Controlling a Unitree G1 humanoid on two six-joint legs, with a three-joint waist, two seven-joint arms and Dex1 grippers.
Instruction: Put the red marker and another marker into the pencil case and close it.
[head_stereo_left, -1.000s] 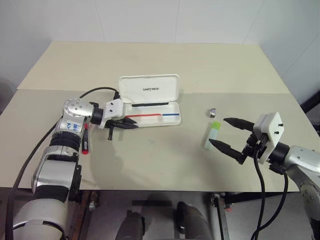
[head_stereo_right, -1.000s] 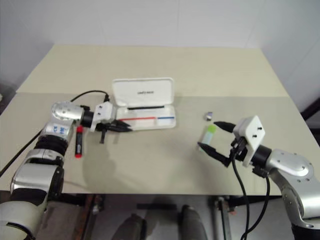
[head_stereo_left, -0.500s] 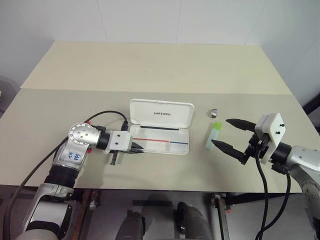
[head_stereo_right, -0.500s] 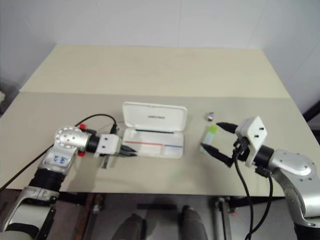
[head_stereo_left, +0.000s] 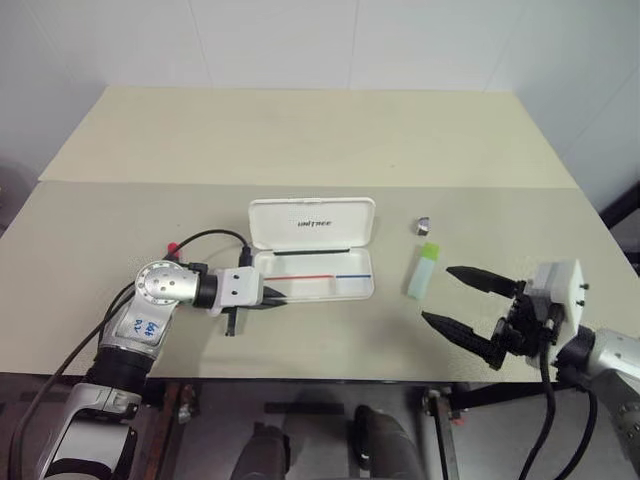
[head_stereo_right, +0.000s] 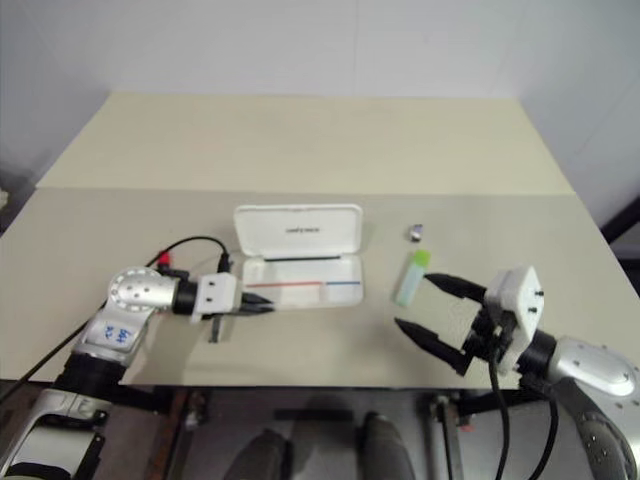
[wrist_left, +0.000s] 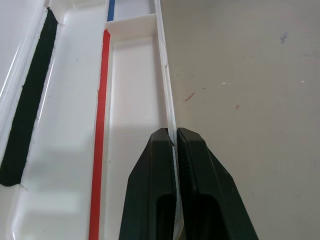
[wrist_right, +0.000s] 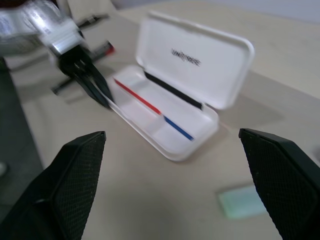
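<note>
The white pencil case (head_stereo_left: 312, 222) lies open in the middle of the table, lid raised at the back and tray (head_stereo_left: 330, 285) in front. My left gripper (head_stereo_left: 275, 298) is shut on the thin front rim of the tray near its left end; the left wrist view shows the fingers (wrist_left: 155, 190) pinching that rim. The red marker (head_stereo_left: 173, 245) lies behind my left arm, mostly hidden. To the right of the case lies another marker (head_stereo_left: 424, 270), pale green with a lime cap. My right gripper (head_stereo_left: 438, 294) hovers wide open just in front of it, holding nothing.
A small metallic object (head_stereo_left: 423, 223) lies behind the green marker. A black cable (head_stereo_left: 205, 237) loops from my left wrist across the table beside the case. The near table edge runs just below both grippers. A seam crosses the table behind the case.
My left gripper pulled back toward the near edge, dragging the open case with it. My right gripper drew back from the green marker toward the near edge, still open.
</note>
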